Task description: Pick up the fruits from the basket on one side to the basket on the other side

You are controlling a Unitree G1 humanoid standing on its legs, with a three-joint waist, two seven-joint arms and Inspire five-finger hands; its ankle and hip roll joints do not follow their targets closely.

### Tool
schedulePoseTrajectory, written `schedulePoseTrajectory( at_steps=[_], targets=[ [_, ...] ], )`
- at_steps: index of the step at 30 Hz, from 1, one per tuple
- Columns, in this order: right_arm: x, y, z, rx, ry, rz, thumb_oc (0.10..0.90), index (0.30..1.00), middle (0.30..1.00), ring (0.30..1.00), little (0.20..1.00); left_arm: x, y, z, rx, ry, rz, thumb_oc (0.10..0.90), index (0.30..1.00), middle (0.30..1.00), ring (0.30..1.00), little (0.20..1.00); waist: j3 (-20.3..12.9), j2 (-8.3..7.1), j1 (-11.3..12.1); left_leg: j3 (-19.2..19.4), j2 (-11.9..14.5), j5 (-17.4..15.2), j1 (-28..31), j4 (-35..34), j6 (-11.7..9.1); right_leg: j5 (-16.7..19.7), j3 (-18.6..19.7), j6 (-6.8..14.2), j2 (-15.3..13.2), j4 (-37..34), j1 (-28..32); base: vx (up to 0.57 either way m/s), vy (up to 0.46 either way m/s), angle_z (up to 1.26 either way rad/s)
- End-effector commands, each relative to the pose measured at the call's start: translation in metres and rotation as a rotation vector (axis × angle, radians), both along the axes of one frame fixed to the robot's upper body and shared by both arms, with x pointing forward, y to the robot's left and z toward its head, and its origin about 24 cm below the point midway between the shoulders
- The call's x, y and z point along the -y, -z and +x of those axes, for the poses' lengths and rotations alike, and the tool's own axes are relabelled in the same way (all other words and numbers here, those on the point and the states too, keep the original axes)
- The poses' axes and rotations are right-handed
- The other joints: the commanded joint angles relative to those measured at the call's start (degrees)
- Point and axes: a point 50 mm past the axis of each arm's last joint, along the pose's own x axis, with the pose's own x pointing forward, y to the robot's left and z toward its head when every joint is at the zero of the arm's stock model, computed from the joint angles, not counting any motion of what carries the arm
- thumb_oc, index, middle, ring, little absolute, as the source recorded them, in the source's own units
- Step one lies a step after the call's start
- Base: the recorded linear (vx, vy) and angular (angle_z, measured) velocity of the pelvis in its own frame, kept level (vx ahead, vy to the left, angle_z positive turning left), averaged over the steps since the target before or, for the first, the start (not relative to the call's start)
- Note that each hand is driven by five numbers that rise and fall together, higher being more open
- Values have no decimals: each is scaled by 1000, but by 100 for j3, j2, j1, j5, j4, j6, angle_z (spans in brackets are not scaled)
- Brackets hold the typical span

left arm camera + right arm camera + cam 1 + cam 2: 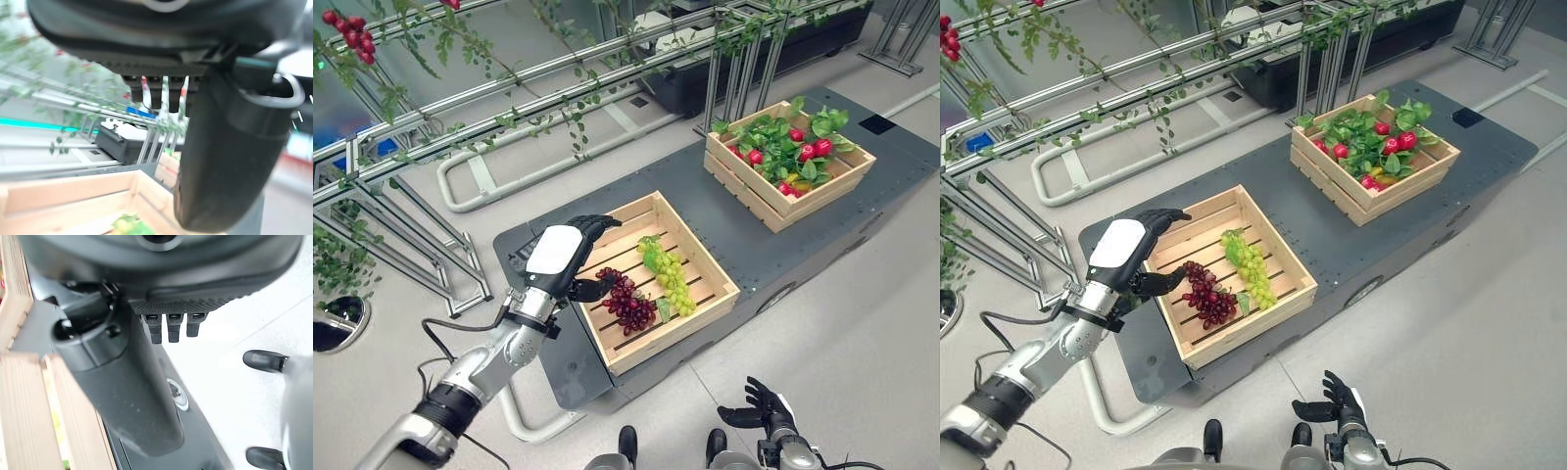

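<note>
The left hand (558, 257) hovers over the near crate's (705, 311) left rim, fingers loosely spread and holding nothing, thumb reaching toward the purple grapes (626, 300) lying inside beside the green grapes (670, 274). The far crate (744, 191) to the right holds red fruits (822, 147) among leaves. In the left wrist view, straight fingers (156, 93) hang above the crate. The right hand (1334, 401) idles low, relaxed and empty.

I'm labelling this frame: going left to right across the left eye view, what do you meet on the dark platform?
Left hand → purple grapes → green grapes → far crate of leaves and red fruit.
</note>
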Motion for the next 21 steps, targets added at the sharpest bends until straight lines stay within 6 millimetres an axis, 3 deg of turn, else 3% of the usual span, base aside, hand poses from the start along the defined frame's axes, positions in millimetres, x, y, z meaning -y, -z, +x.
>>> schedulePoseTrajectory(
  at_steps=[1,3,5,9,17,21],
  targets=[
    [25,-36,51,209,-9,-36,800,900,900,900,900,-11,-72,40,280,-56,90,800,900,900,900,900,458,-94,-212,379,-178,-410,-572,1095,-146,-466,423,-317,-78,1313,-669,-251,146,-11],
    [28,-40,58,226,-12,-40,800,900,900,900,900,-13,-74,44,289,-62,125,800,900,900,900,900,572,-105,-231,424,-179,-464,-729,1314,-134,-516,447,-342,-96,1525,-845,-201,101,-8],
    [32,-50,72,257,-21,-42,800,900,900,900,900,-21,-87,55,316,-96,205,800,900,900,900,900,888,-181,-304,474,-131,-616,-1203,2002,-111,-629,531,-422,-139,2093,-1291,-212,86,-8],
    [31,-56,81,281,-30,-40,800,900,900,900,900,-27,-101,66,312,-119,302,800,900,900,900,900,1095,-281,-349,482,-99,-755,-1681,2525,-60,-733,606,-481,-138,2547,-1743,-122,30,-1],
    [26,-74,108,347,-51,-43,800,900,900,900,900,-30,-128,81,272,-163,467,800,900,900,900,900,1503,-435,-376,490,-31,-866,-2357,3113,13,-800,704,-468,-92,3094,-2382,-118,8,0],
    [27,-78,113,353,-46,-51,800,900,900,900,900,-36,-132,83,258,-194,512,800,900,900,900,900,1616,-484,-354,472,-11,-898,-2578,3332,12,-827,726,-456,-77,3274,-2543,-64,12,-4]
  ],
)
